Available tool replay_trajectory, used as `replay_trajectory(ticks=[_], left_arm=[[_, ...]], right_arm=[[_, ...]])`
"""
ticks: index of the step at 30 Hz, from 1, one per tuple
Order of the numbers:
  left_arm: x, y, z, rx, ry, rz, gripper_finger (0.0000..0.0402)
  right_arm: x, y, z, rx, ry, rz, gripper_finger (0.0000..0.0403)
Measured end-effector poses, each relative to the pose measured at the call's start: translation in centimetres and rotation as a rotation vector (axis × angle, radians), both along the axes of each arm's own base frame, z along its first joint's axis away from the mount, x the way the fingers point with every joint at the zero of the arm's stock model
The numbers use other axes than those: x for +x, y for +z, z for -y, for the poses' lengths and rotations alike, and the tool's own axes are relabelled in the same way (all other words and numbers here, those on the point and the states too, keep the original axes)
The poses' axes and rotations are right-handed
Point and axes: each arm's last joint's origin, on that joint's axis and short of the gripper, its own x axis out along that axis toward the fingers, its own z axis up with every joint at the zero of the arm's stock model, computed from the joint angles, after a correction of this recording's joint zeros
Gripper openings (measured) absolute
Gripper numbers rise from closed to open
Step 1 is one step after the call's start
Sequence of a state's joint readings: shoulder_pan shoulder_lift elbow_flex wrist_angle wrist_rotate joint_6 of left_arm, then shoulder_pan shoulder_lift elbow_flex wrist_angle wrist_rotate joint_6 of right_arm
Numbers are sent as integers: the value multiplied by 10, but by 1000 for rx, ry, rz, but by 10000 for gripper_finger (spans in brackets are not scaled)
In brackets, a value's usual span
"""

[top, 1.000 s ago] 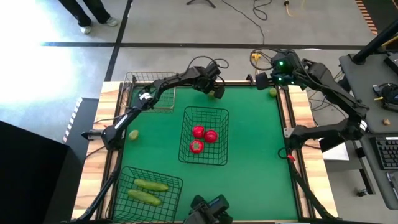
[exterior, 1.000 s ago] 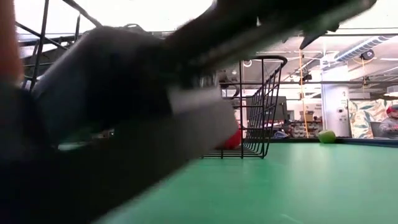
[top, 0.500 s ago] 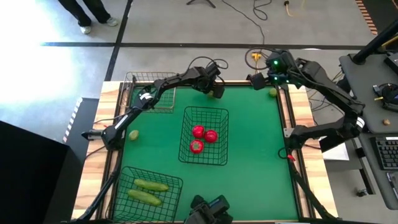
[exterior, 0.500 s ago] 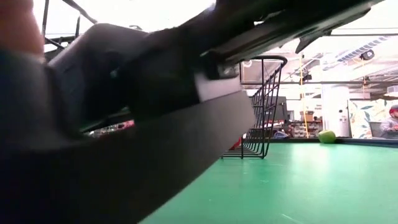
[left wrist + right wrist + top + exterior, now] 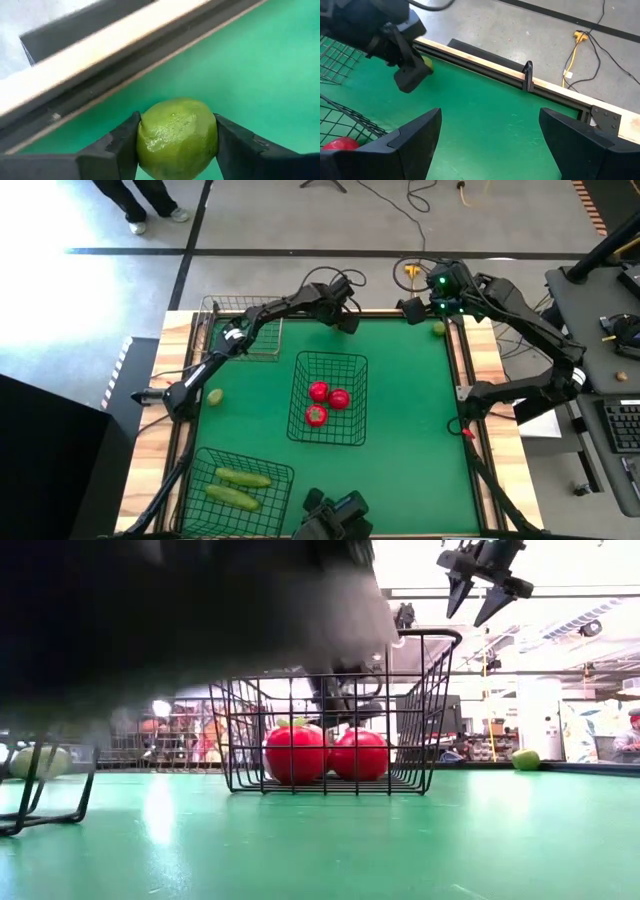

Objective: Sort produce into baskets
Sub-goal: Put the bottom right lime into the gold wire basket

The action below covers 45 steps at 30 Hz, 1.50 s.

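Note:
My left gripper [image 5: 345,323] is at the table's far edge, shut on a yellow-green lime [image 5: 177,137]. My right gripper [image 5: 487,135] hangs open, high above the far right corner, with nothing between its fingers. A second lime [image 5: 438,329] lies at the far right edge and a third [image 5: 214,396] on the left. The black middle basket [image 5: 330,430] holds three red tomatoes [image 5: 318,391]. Two cucumbers [image 5: 242,477] lie in the black basket [image 5: 285,475] at the near left. A paler wire basket [image 5: 262,345] stands at the far left. My left gripper pinches the lime between its two fingers, one finger on each opposite side [image 5: 146,142]. The fingers slant steeply down at it, pointing toward the far edge. Whether the lime rests on the green mat or hangs clear does not show.
A raised wooden rim [image 5: 400,313] with a dark rail runs along the far edge just beyond the held lime. A black clip [image 5: 528,75] stands on that rim. Open green mat [image 5: 410,410] lies to the right of the middle basket.
The lime that showed beside my left gripper in the high view is now covered by it. A dark blurred shape that filled most of the low view has gone upward, uncovering the middle basket and its tomatoes.

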<state>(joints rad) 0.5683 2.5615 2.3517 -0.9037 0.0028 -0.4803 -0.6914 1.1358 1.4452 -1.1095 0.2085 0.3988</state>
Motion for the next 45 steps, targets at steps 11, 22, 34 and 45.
replay_trajectory(ticks=[11, 22, 34, 45], left_arm=[[-43, 122, 35, 234, -123, -124, 185], [-146, 228, 90, 358, -56, -427, 186], [-248, 172, 78, 112, 165, -489, 187], [-255, 67, 55, -127, 233, -442, 187]], right_arm=[[-1, 1, -1, -6, 5, -2, 326], [1, 2, -5, -16, 45, -9, 326], [8, 3, -18, -31, 139, -24, 326], [7, -3, -21, 40, 153, -37, 325]])
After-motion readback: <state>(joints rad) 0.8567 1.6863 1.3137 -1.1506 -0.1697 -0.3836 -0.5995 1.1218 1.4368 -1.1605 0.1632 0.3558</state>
